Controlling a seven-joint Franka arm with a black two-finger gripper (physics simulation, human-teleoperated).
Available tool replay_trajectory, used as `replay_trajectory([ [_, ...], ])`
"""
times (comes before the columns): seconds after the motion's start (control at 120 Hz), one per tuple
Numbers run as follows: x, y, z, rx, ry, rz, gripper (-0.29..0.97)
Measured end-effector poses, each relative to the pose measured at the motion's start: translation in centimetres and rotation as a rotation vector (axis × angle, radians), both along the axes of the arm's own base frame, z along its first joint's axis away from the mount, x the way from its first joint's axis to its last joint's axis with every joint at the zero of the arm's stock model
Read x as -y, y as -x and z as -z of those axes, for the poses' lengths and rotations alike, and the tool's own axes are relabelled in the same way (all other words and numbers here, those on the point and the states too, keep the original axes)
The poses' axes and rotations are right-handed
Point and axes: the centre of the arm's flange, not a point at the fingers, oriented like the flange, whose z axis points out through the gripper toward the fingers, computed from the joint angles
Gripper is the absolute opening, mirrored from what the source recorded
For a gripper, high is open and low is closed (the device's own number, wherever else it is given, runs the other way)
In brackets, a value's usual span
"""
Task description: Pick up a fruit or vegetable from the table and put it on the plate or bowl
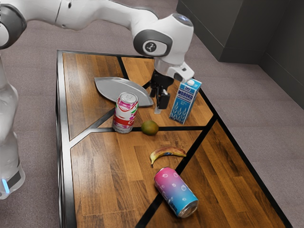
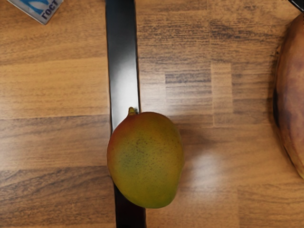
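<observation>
Mango [image 1: 150,127] is the fruit we look at first. It lies on the wooden surface [image 1: 114,180], on a black strip [image 1: 187,128] that crosses the wood. It is just beside the foot of the upright red and white can [image 1: 125,113], on the exterior view's right of it. In the wrist view the mango [image 2: 145,159] is green-yellow with a reddish side. Its small stem end points along the black strip [image 2: 122,57], and its body covers a part of this strip.

The gripper [image 1: 160,99] hangs over the surface between the grey plate [image 1: 107,85] and the blue and white milk carton [image 1: 185,100]. It is apart from the mango, and it is open.

The plate lies flat behind the upright can, which hides a part of its rim. The carton stands upright; one corner of it [image 2: 37,8] shows in the wrist view.

A spotted banana [image 1: 167,153] lies nearer to the camera than the mango. Further on this side a pink and blue can [image 1: 175,192] lies on its side.

In the wrist view a brown speckled thing [image 2: 290,95] lies apart from the mango. We cannot say surely what it is.
</observation>
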Motion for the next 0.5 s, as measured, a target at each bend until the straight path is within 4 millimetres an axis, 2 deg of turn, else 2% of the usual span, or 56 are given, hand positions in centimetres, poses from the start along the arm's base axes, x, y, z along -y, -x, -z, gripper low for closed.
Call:
replay_trajectory([
  [0.5,-0.1,-0.3,5.8,0.001,0.012,0.143,0.68],
])
